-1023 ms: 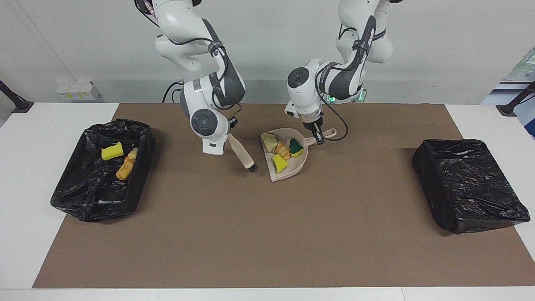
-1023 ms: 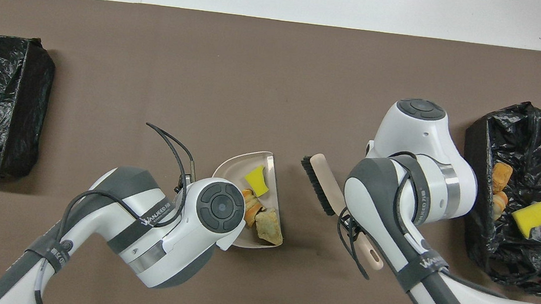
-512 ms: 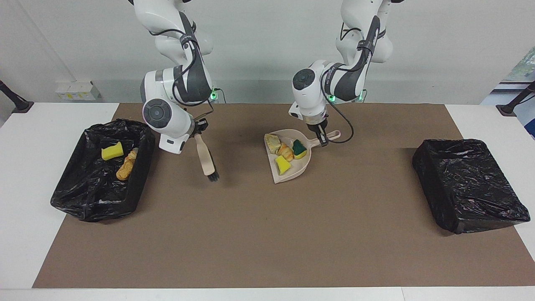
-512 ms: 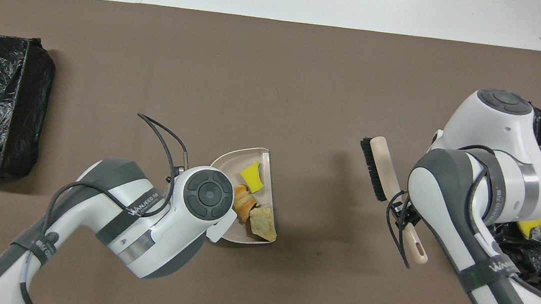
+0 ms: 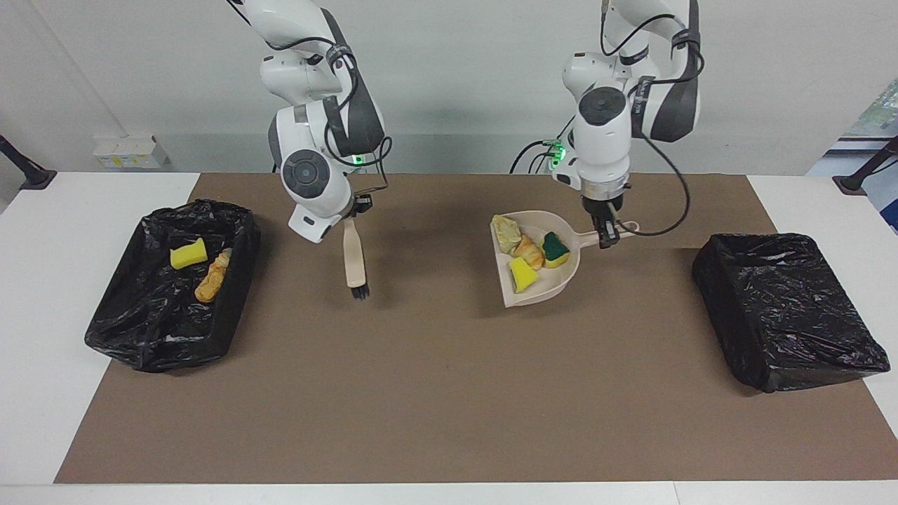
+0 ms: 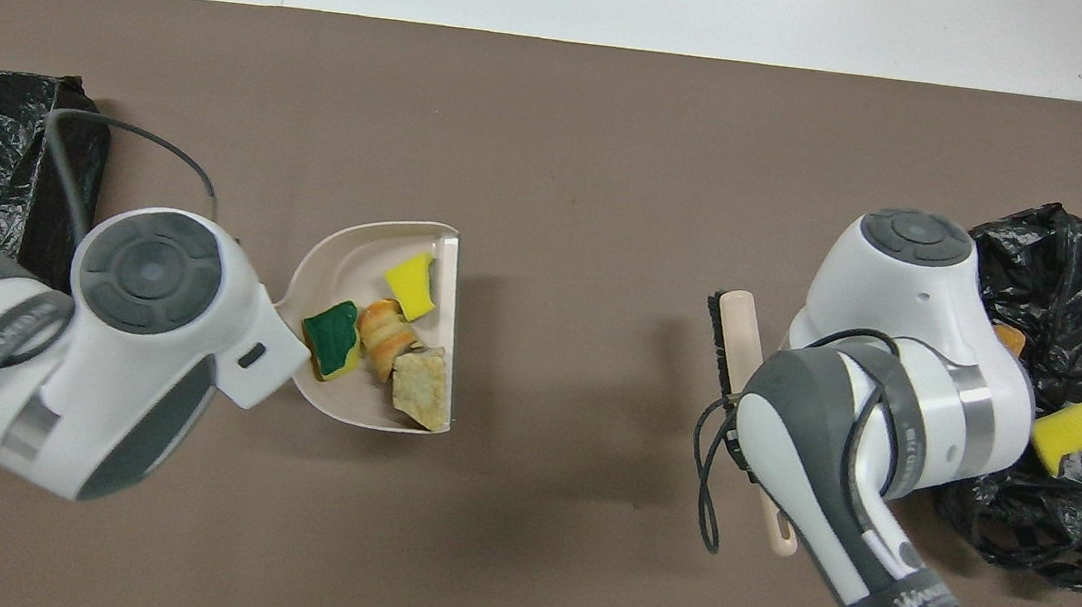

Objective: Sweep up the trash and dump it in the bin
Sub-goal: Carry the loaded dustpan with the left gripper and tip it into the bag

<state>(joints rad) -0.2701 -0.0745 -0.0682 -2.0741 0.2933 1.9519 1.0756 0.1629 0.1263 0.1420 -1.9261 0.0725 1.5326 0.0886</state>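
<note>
Your left gripper [image 5: 607, 232] is clamped on the handle of the beige dustpan [image 5: 561, 277], and in the last second it has lifted the pan off the brown mat [image 5: 449, 393] and carried it from the middle of the table toward the left arm's end, where the closed-looking black bin [image 5: 786, 308] sits. Four pieces of trash ride in the pan: a tan bread-like lump [image 5: 505, 229], an orange roll [image 5: 529, 251], the green-and-yellow sponge [image 5: 556, 249] and a yellow sponge chunk [image 5: 521, 274]. They have stayed inside through the move, bunched away from the handle side, and the tan lump lies closest to the open lip. Your right gripper [image 5: 353, 212] is shut on the handle of the brush [image 5: 356, 261], which hangs bristles down over the mat; it has pulled away from the pan toward the right arm's end and now waits beside the open bin [image 5: 168, 280] there. That bin already holds a yellow sponge [image 5: 188, 254] and a bread-like stick [image 5: 212, 277]. Sweeping looks finished for this batch, so you are in the carry-and-dump step. Keep the pan level until its lip is over the bin, because a forward tilt now would likely spill the tan lump onto the mat first.
</note>
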